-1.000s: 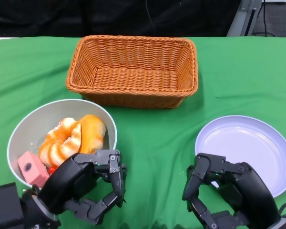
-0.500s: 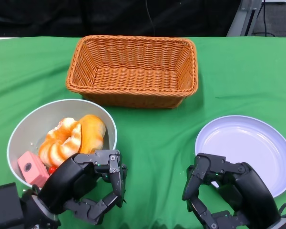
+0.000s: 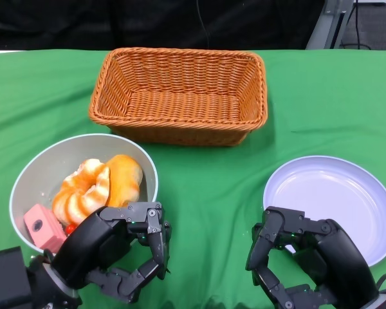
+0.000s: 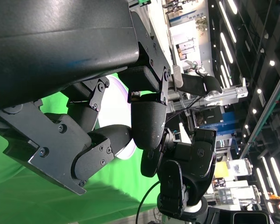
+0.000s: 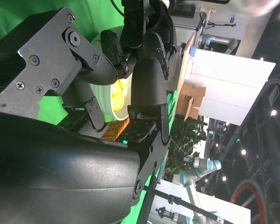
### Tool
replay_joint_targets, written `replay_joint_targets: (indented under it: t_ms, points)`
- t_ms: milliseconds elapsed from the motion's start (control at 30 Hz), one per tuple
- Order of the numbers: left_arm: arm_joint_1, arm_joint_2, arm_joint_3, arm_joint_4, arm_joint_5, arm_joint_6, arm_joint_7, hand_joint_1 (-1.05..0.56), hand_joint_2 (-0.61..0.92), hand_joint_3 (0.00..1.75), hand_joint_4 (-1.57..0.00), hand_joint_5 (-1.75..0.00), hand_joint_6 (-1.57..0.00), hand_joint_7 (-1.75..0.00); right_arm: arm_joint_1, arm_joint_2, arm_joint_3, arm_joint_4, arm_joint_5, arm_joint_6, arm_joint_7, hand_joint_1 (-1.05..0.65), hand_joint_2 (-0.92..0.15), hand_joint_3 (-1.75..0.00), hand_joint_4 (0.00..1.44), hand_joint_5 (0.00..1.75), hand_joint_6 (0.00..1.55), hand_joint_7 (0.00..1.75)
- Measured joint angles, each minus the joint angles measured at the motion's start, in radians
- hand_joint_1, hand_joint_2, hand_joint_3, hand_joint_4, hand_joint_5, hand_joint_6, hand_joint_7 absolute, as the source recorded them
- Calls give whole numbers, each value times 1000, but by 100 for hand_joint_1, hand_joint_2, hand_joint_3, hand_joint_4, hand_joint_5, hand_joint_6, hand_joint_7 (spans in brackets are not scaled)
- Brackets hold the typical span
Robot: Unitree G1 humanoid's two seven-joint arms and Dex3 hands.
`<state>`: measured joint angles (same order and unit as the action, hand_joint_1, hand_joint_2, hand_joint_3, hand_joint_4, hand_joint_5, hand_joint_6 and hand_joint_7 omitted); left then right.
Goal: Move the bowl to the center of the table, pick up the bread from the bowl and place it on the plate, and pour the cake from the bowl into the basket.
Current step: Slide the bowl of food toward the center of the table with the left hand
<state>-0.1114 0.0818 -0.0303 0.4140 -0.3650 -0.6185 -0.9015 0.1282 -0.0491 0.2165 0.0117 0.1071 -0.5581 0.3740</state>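
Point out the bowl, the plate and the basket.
bowl point(image 3: 45, 164): head view, on the bare inner wall at its far-left side.
plate point(image 3: 338, 193): head view, on its bare flat middle.
basket point(image 3: 180, 106): head view, on its woven floor.

We saw bright, even light and soft shadows on the table; wrist views showed ceiling lamps glaring.

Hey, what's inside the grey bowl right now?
The bowl holds a twisted glazed bread, a pink cake piece and a small red bit. The left hand covers the bowl's near rim, so anything there is hidden.
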Motion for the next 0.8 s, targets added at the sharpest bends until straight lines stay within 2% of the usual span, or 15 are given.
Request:
replay_joint_targets:
  t_ms: [100, 167, 333, 400, 467, 500, 533, 600, 700, 800]
  points:
    - [0, 0, 3, -13, -21, 0, -3, -12, 49, 122, -78, -169, -74, -149, 0, 1, 0, 6, 0, 0, 0, 4, -36, -137, 85, 165, 74, 140]
    - [-1, 0, 12, -32, -33, -7, -3, -10, 53, 115, -81, -162, -75, -144, -1, 1, 0, 6, -2, 0, -1, 5, -35, -137, 86, 165, 75, 140]
    - [-15, -1, 48, -80, -66, -43, 3, -14, 56, 107, -84, -159, -74, -143, -6, 2, -1, 14, -2, -3, -1, 4, -35, -137, 86, 165, 75, 140]
    - [-21, -1, 65, -100, -68, -52, 13, -16, 59, 100, -83, -155, -76, -136, -9, 2, -2, 20, -2, -8, -1, 3, -36, -135, 86, 165, 75, 140]
    - [-22, 0, 81, -118, -72, -57, 23, -18, 62, 88, -83, -144, -81, -113, -9, 2, -2, 24, -1, -12, -1, 3, -37, -133, 86, 165, 74, 139]
    - [-25, 0, 88, -122, -74, -59, 27, -20, 67, 77, -84, -140, -85, -103, -10, 2, -2, 25, -1, -12, 0, 2, -37, -132, 86, 165, 74, 139]
    - [-28, 0, 100, -123, -77, -67, 32, -28, 81, 50, -84, -134, -88, -91, -10, 2, -2, 26, -1, -12, 0, 2, -38, -132, 86, 165, 74, 139]
    - [-40, 2, 123, -125, -91, -83, 39, -36, 89, 32, -84, -128, -90, -80, -11, 2, -2, 29, -1, -12, 0, 2, -38, -131, 86, 164, 74, 139]
    - [-66, 4, 159, -114, -109, -122, 39, -41, 92, 24, -87, -116, -95, -60, -12, 2, -2, 31, -1, -12, 0, 2, -39, -131, 85, 165, 74, 139]
    - [-103, 8, 206, -90, -128, -133, 71, -49, 92, 23, -84, -101, -99, -25, -17, 2, -3, 37, -1, -14, 0, 2, -39, -131, 86, 165, 75, 139]
